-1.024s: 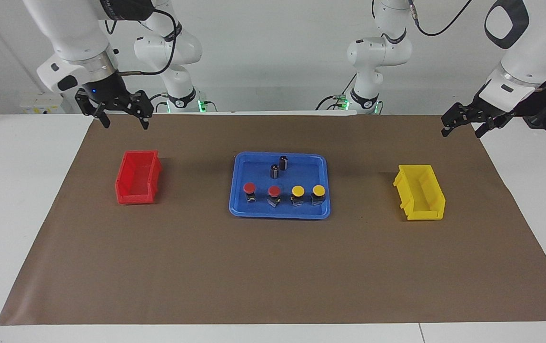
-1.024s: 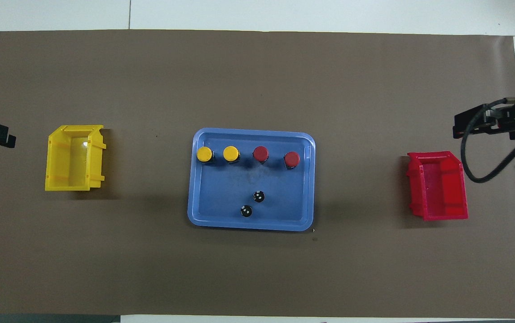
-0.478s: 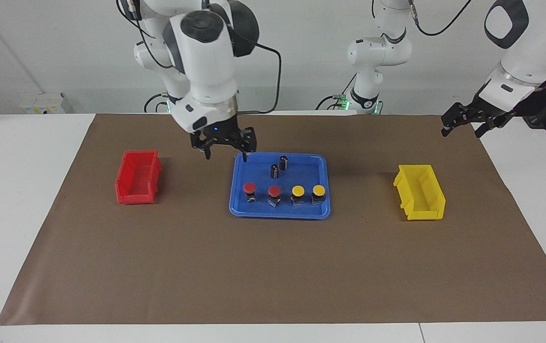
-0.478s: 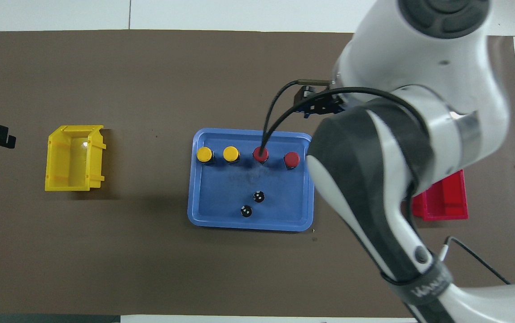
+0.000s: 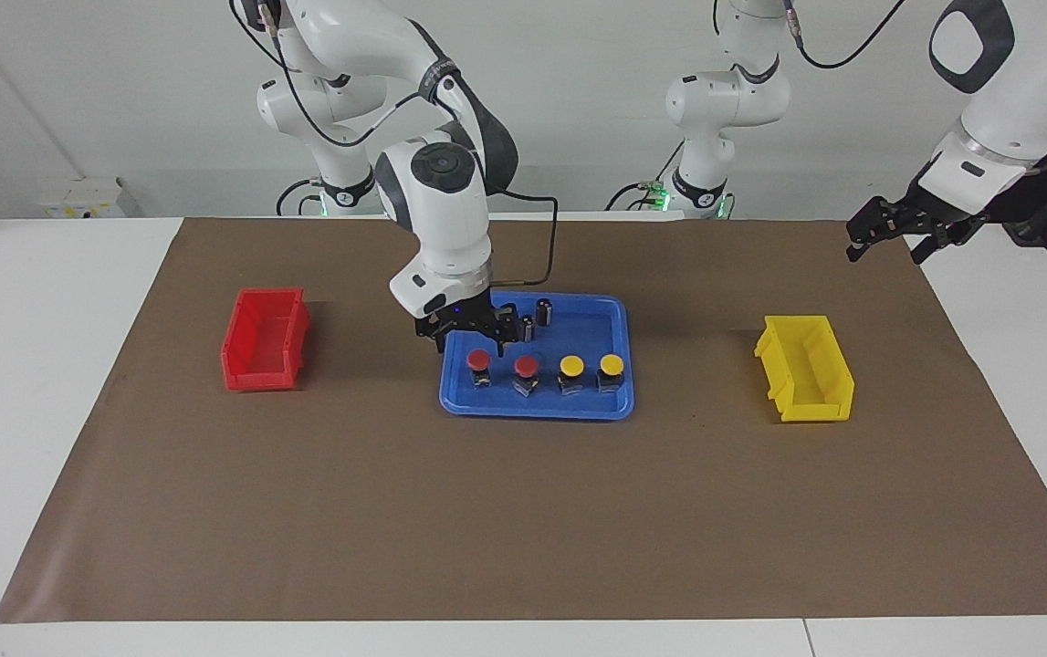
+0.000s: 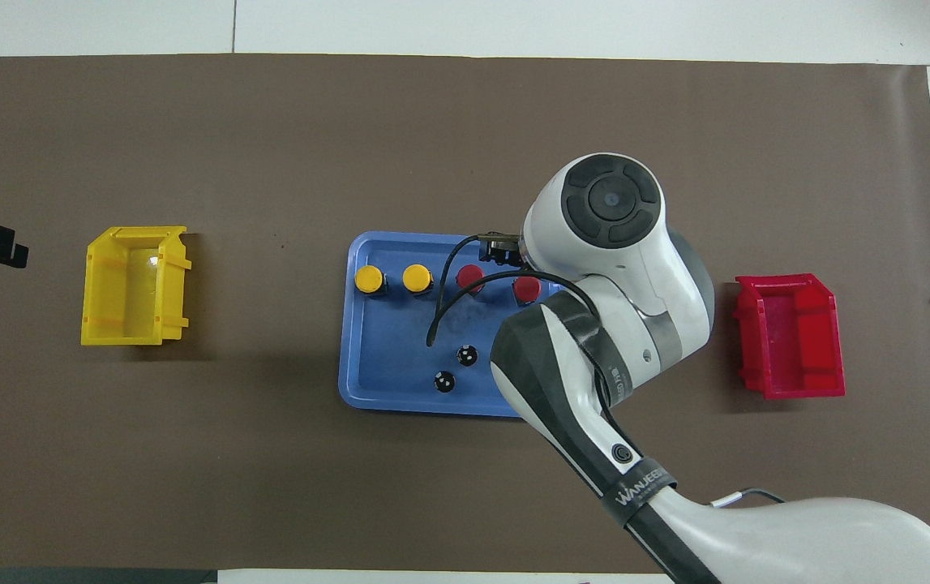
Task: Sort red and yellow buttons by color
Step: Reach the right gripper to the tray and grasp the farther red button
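Note:
Four buttons stand in a row in the blue tray (image 5: 537, 408), along the side farther from the robots. Two red buttons (image 5: 478, 359) (image 5: 526, 366) are toward the right arm's end and two yellow buttons (image 5: 571, 365) (image 5: 612, 365) toward the left arm's end. My right gripper (image 5: 471, 345) hangs open well above the outermost red button (image 6: 526, 288). In the overhead view the arm covers the gripper. My left gripper (image 5: 884, 246) waits open over the mat's edge at its own end.
A red bin (image 5: 263, 342) sits on the brown mat toward the right arm's end, a yellow bin (image 5: 806, 370) toward the left arm's end. Two dark capless cylinders (image 6: 468, 354) (image 6: 444, 381) stand in the tray nearer the robots.
The right arm has swung from near the red bin to the tray and come down over the outermost red button. The left arm has not moved.

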Tool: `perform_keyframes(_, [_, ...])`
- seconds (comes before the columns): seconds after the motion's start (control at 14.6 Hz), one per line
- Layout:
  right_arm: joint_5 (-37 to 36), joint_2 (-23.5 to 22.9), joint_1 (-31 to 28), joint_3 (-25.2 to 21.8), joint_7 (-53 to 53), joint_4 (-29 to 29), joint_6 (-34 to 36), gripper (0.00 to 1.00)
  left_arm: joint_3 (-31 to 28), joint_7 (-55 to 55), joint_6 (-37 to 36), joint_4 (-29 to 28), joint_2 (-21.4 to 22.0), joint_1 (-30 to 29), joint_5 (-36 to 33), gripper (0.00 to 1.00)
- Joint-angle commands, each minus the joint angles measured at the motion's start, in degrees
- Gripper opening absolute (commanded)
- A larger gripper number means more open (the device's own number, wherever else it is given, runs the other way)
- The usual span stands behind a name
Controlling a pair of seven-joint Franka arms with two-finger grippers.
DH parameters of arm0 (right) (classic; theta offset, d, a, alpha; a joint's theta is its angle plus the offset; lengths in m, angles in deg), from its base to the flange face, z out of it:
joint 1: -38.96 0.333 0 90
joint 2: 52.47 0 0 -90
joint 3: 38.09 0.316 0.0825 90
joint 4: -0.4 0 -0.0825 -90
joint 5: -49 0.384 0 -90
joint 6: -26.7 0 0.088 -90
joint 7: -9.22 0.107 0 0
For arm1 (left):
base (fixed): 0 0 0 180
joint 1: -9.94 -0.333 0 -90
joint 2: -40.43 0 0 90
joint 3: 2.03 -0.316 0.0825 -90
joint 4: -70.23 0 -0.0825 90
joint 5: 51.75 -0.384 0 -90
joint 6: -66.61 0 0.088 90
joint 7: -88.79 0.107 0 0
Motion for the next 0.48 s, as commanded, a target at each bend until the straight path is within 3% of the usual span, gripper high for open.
perform_keyframes(0.0, [-0.14,0.47,0.14,-0.01,0.64,-3.41,-2.27,1.00,0.30,0.42,0.22,-0.47,0.20,-0.40,-0.76,1.00])
perform_keyframes(0.14, [-0.23,0.47,0.14,-0.01,0.38,-5.86,-4.90,0.99,0.30,0.42,0.30,-0.47,0.20,-0.40,-0.76,1.00])
perform_keyframes(0.41, [-0.32,0.12,0.22,-0.01,0.20,-7.55,-7.37,0.86,0.30,0.42,0.30,-0.47,0.20,-0.40,-0.76,1.00])
